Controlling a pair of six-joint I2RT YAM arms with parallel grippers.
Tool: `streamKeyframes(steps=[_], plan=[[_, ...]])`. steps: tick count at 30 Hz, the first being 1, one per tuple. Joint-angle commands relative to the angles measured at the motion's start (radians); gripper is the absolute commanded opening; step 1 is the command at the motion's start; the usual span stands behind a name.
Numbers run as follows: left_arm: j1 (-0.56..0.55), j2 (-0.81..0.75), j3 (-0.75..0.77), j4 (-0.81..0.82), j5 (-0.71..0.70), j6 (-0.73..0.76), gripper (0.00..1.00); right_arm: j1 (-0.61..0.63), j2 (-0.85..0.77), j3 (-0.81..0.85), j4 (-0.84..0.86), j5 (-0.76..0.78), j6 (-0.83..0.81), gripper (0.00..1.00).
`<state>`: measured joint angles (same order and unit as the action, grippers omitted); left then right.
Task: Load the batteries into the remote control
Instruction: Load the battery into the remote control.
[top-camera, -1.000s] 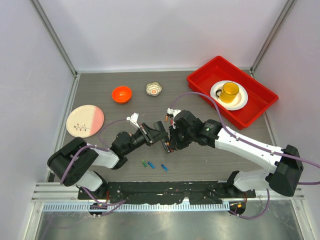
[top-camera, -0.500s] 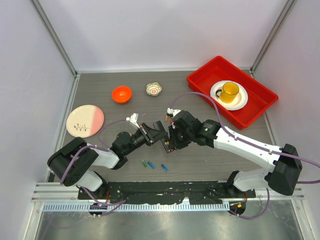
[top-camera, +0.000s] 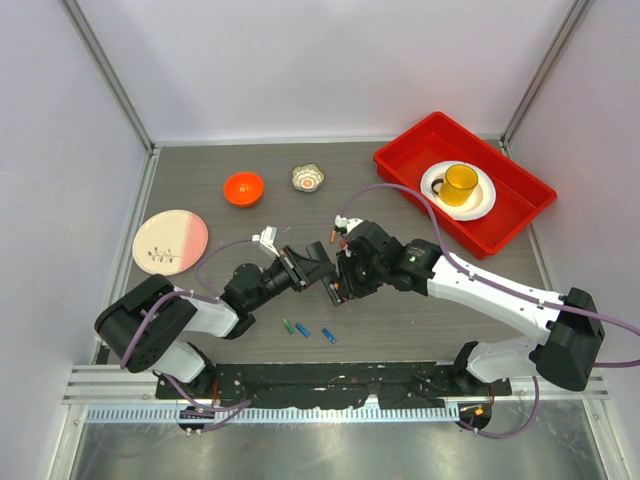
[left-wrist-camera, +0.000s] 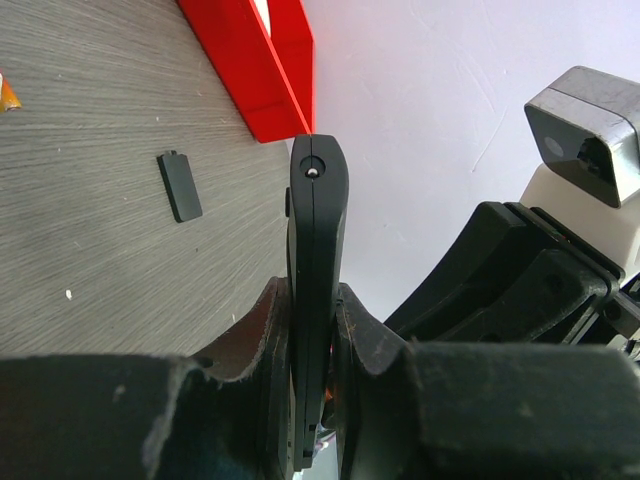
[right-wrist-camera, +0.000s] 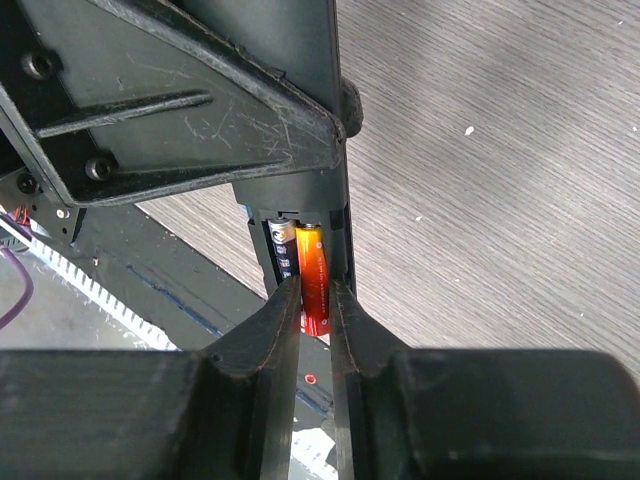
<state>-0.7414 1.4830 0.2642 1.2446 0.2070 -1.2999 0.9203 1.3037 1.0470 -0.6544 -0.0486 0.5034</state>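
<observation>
The left gripper (left-wrist-camera: 312, 300) clamps the slim black plastic remote control (left-wrist-camera: 318, 200) steady while the right gripper (right-wrist-camera: 315, 300), pinching the orange cylindrical battery (right-wrist-camera: 311, 265) slotted into that remote, should press it flush before releasing.

Remote control (left-wrist-camera: 316, 230): we see its thin edge and its open battery compartment; its lower end shows by the fingers of the left gripper (left-wrist-camera: 312, 290).
Orange battery (right-wrist-camera: 312, 265): its near end sits behind the fingers of the right gripper (right-wrist-camera: 315, 288); we cannot tell whether they press it.
Dark battery (right-wrist-camera: 282, 240): mostly covered.
Red tray (left-wrist-camera: 262, 70): cut off by the top edge.
Orange scrap (left-wrist-camera: 5, 95): cut off at the left edge, unidentifiable.
Loose batteries (top-camera: 305, 329): markings too small to read.
Plate (top-camera: 188, 228): the items on it are too small to tell.
</observation>
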Motion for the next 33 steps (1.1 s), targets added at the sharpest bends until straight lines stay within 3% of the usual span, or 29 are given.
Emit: streamKeyframes(steps=[1,33], plan=[[-0.021,-0.029,0.013,0.302,0.051,-0.022,0.00,-0.012,-0.001,0.004,0.016,0.101,-0.006,0.23],[-0.023,-0.012,0.020,0.302,0.046,-0.021,0.00,-0.012,0.002,0.018,0.002,0.108,0.006,0.34]])
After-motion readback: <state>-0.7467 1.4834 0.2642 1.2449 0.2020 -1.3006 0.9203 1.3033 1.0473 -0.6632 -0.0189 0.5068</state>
